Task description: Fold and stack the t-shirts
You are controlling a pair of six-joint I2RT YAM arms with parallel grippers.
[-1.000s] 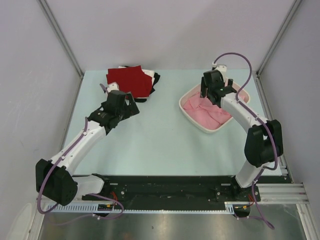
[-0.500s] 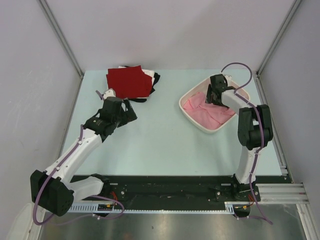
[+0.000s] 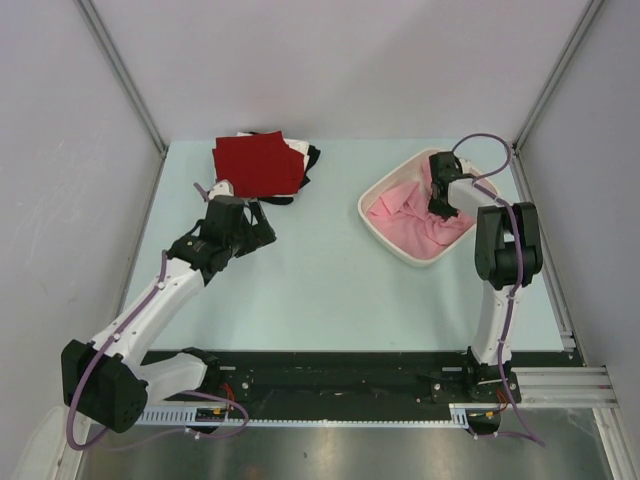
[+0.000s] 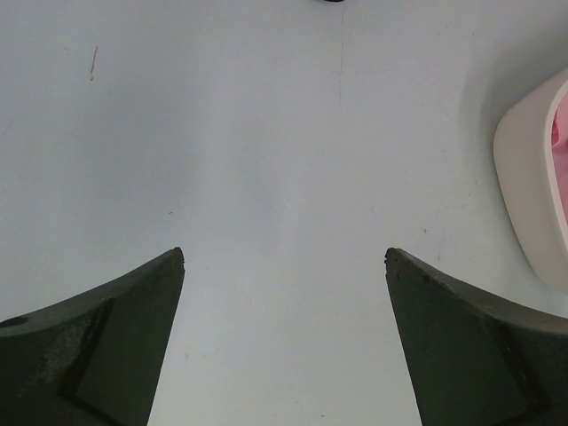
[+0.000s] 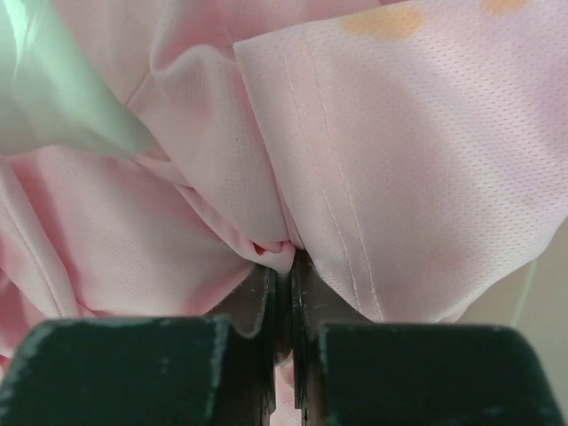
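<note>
Right jaws pinch only a thin fold of the pink shirt (image 5: 408, 177) in the tub (image 4: 524, 204); lifting could slip it free or drag the tub. Left jaws gape, empty.

I think this is a lab for testing robots, not a home. My counter (image 3: 330, 290) is a plain pale green top with bare grey walls (image 3: 340, 60) on three sides. Thin metal bars (image 3: 122, 75) run up the corners. My left arm (image 3: 150, 300) and right arm (image 3: 492, 325) are fixed to a black rail (image 3: 340, 372) at the near edge. Purple wires (image 3: 480, 138) loop off them in the open.
</note>
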